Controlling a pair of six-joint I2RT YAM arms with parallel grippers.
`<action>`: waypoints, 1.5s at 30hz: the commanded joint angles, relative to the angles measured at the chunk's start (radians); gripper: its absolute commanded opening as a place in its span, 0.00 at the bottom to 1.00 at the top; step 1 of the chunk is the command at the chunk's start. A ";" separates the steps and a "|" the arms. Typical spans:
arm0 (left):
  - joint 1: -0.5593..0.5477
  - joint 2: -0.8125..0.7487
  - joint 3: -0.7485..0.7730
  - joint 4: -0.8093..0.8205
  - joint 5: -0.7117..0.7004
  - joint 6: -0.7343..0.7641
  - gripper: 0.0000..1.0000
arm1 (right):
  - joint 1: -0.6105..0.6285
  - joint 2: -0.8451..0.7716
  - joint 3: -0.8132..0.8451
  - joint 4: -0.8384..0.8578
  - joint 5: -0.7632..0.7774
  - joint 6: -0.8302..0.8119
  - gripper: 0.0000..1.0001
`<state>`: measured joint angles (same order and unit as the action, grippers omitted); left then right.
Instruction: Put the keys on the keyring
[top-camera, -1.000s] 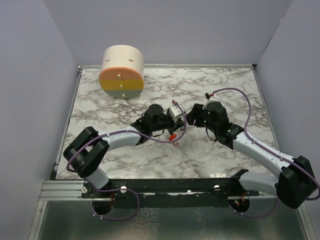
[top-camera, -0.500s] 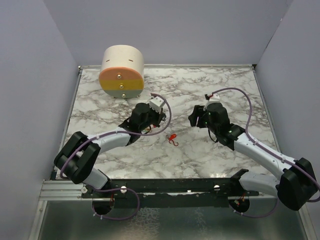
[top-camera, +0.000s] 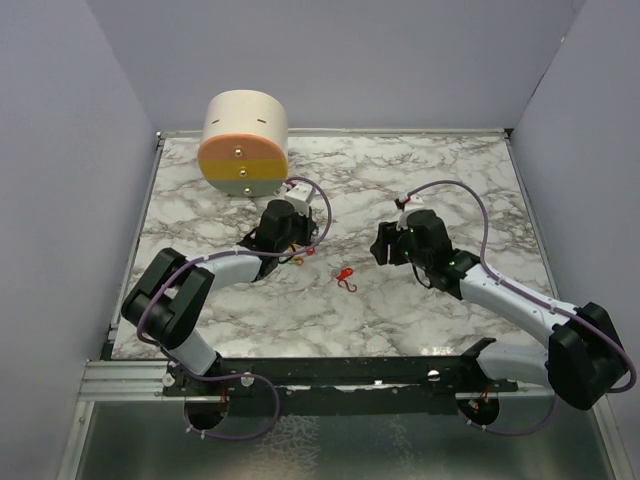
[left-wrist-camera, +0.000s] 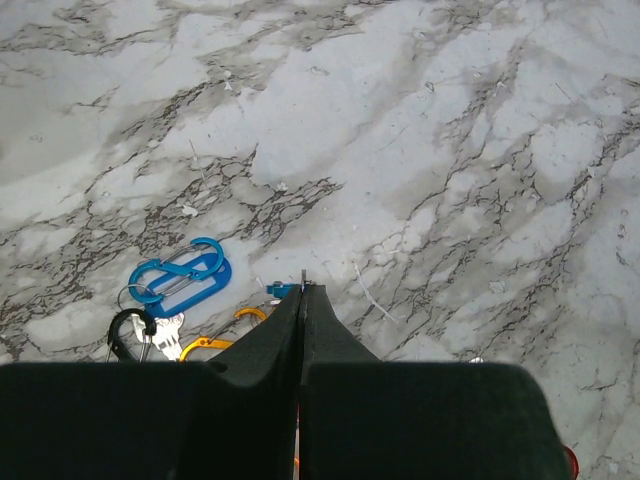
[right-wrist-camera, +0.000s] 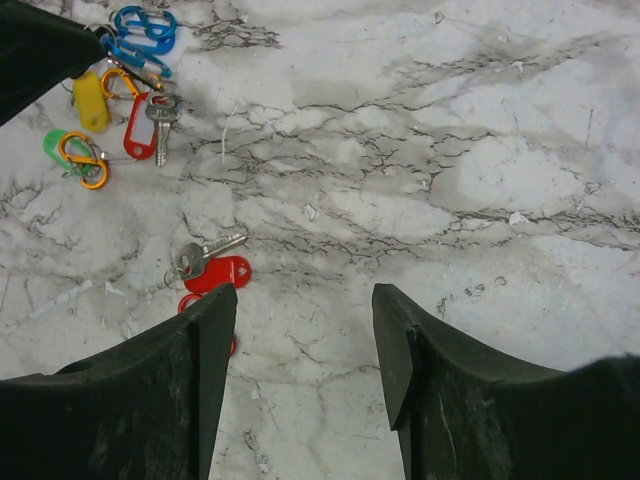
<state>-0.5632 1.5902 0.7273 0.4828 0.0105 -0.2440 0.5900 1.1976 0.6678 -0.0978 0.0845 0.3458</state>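
The keys lie in two lots on the marble. One red-tagged key (right-wrist-camera: 218, 272) (top-camera: 345, 279) lies with a silver key (right-wrist-camera: 205, 255) just beyond my right gripper's left finger, and that finger half hides a red clip. My right gripper (right-wrist-camera: 305, 320) (top-camera: 381, 248) stands open over bare marble. A cluster with a blue clip (left-wrist-camera: 180, 277), black clip (left-wrist-camera: 128, 330) and orange clip (left-wrist-camera: 215, 343) lies left of my left gripper (left-wrist-camera: 303, 292) (top-camera: 296, 248). It is shut, a thin metal sliver at its tips. I cannot single out the keyring.
A big cream-and-orange cylinder (top-camera: 245, 145) stands at the back left of the table. In the right wrist view the cluster also shows a yellow tag (right-wrist-camera: 90, 100), a red tag (right-wrist-camera: 138, 125) and a green tag (right-wrist-camera: 62, 145). Purple walls close in both sides and the back.
My left arm has swung left, away from the red-tagged key and over to the cluster. The right gripper has come down slightly. The red-tagged key has stayed put.
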 joint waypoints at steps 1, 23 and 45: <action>0.015 0.025 0.038 0.013 -0.013 -0.042 0.00 | 0.009 0.022 -0.015 0.048 -0.080 -0.023 0.56; 0.022 -0.235 -0.039 -0.070 -0.035 -0.086 0.56 | 0.227 0.233 0.019 0.053 -0.104 -0.076 0.54; 0.020 -0.348 -0.112 -0.103 0.004 -0.117 0.56 | 0.287 0.386 0.107 0.021 0.021 -0.109 0.54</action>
<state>-0.5446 1.2858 0.6243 0.3759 -0.0055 -0.3534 0.8661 1.5631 0.7452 -0.0784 0.0597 0.2546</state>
